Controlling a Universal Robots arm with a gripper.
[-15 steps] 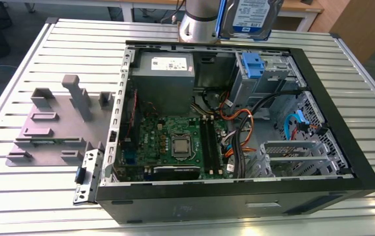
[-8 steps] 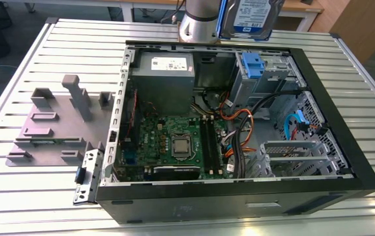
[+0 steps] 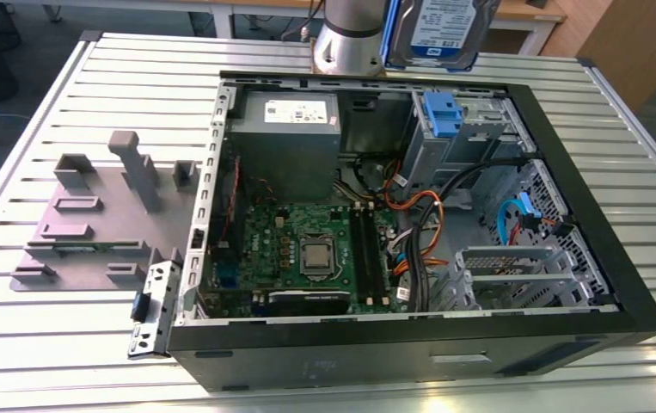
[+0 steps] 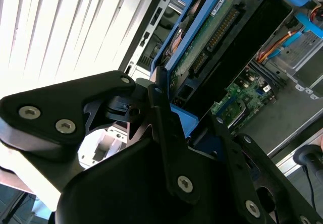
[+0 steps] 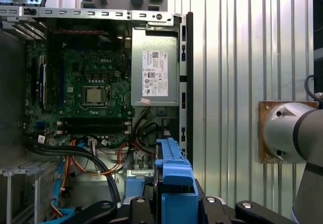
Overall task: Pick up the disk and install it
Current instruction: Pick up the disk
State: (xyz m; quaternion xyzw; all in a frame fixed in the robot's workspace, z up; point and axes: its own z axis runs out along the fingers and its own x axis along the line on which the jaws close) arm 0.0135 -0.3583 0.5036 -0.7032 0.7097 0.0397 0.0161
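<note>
Ribbed metal tabletop (image 3: 87, 361) carries your opened black computer case (image 3: 603, 284). You have the pick done: the gripper (image 4: 166, 128), jaws pinching, holds the silver blue-bracketed disk (image 3: 448, 30) above the case's rear edge. Installing it remains.
</note>
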